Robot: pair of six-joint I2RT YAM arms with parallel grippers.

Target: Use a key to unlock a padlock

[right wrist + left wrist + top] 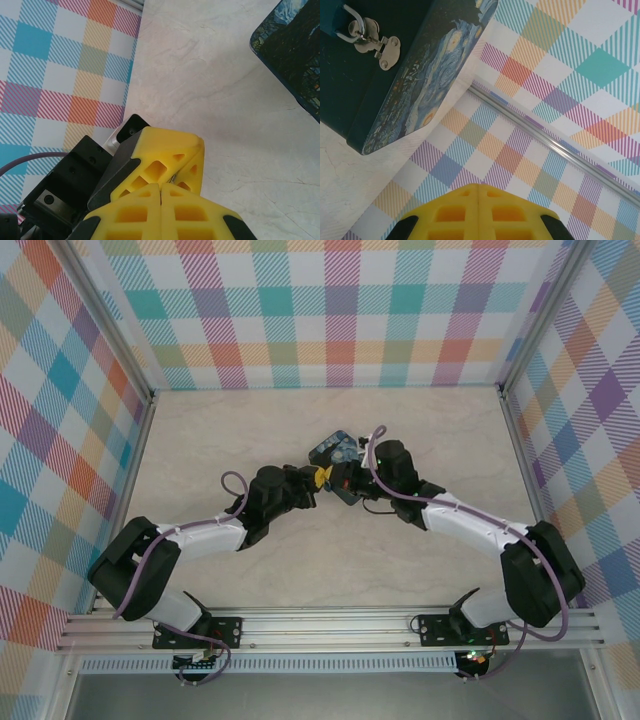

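A: Entry one, padlock; location?
B: Silvery shackle hooked through the hasp of the starry tin; up and left of the left gripper, apart from it.
A: Left gripper; jaws?
B: Yellow fingers pressed together; contents, cannot tell.
A: Entry two, right gripper?
B: Fingers pressed together; tips hard against the left gripper's; tin corner apart, upper right.
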